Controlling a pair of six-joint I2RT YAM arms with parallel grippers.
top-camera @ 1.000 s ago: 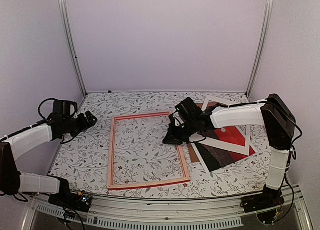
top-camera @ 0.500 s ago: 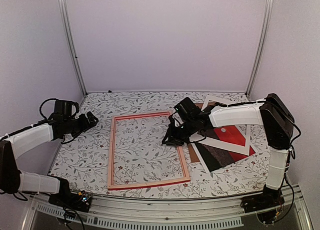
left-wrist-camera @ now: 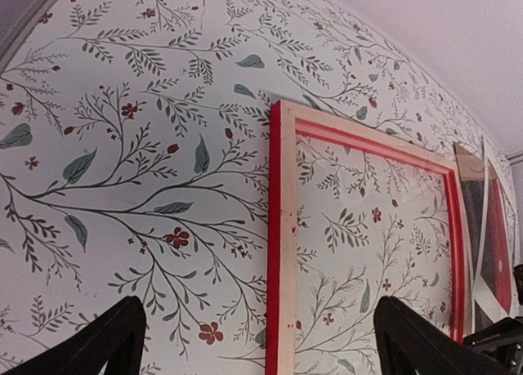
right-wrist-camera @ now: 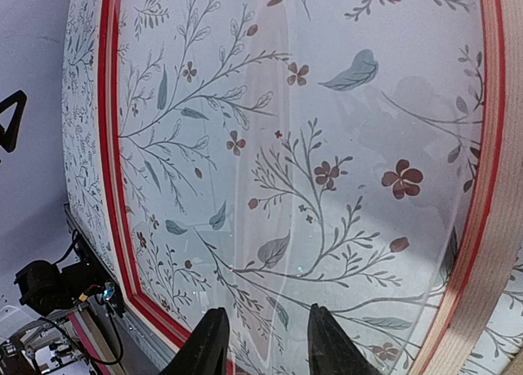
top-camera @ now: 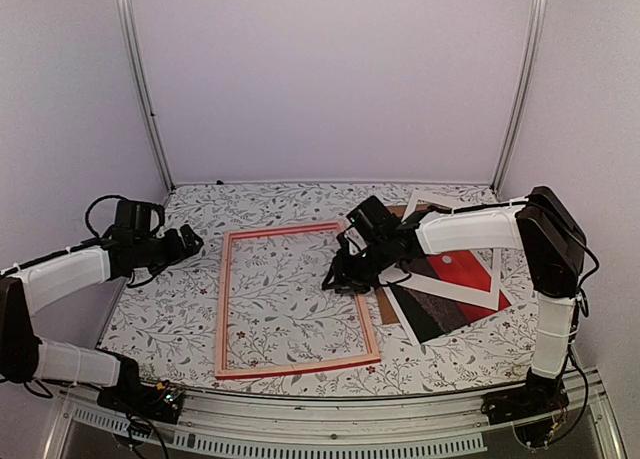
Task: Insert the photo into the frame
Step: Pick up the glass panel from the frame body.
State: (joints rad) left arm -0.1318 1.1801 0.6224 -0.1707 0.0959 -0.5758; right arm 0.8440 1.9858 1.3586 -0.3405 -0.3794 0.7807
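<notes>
On the flowered table (top-camera: 170, 309) the frame (top-camera: 222, 309) lies flat in the middle, with its pale wood back upward. The photo (top-camera: 465, 271) lies to its right, partly under strips of the white mat (top-camera: 432, 197). I judge that the step now is to leave the frame and go for the photo. To do it well, I should lift my right pincer (top-camera: 335, 279) straight up so that the frame does not slide. Then I should take the photo by a free edge, not the mat. My right pincer is at the frame's right rail, fingers a little apart with nothing between them. Whether a pad touches the wood I cannot tell. My left pincer (top-camera: 190, 241) hovers near the far left corner, spread fully wide and empty.
</notes>
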